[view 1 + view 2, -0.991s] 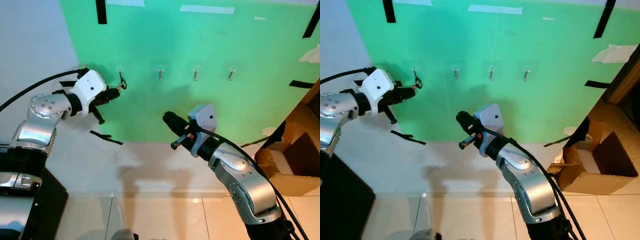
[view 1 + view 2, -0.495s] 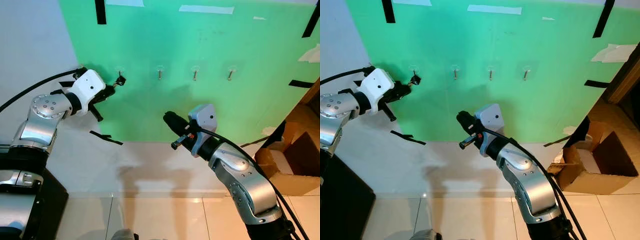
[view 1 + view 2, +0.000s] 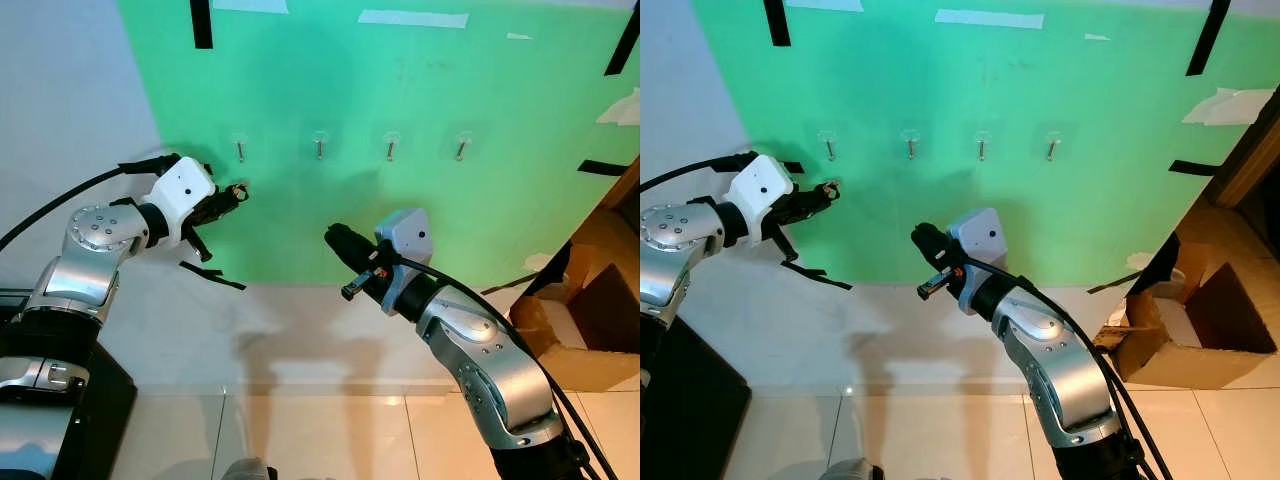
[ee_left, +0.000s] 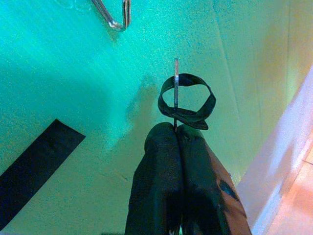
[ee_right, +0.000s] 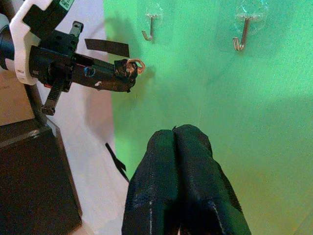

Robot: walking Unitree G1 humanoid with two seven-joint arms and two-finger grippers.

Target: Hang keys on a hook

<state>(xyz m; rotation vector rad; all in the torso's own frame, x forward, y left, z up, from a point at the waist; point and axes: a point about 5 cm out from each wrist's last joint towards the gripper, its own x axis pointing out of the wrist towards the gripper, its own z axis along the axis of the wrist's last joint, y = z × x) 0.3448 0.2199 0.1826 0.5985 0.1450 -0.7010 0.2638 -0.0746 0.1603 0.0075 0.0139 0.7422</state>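
Since a second ago, the left gripper (image 3: pixel 236 191) has dropped away from the leftmost clear-backed metal hook (image 3: pixel 240 150) and is now hanging below and just to the side of it, apart from the green wall panel (image 3: pixel 400 90). Its two long black fingers (image 4: pixel 168 161) are pinched tight on the small key ring with its dark loop (image 4: pixel 185 100), which is sticking out past the fingertips with a thin metal blade standing edge-on. In the left wrist view the hook's bent wire tip (image 4: pixel 120 17) is sitting up and off to one side of the loop, not threaded through it. The right gripper (image 3: pixel 338 238) is hovering in front of the panel lower down, fingers clenched together on nothing.

The keys are not yet on the hook. The likely trouble from here is a missed approach: the loop is small and turned partly edge-on, so it could strike the hook's stem or slide beneath the tip. Letting go before the loop is over the wire would drop the keys to the tiled floor (image 3: pixel 330 430). Pushing hard could also tear the stick-on hook off the panel.
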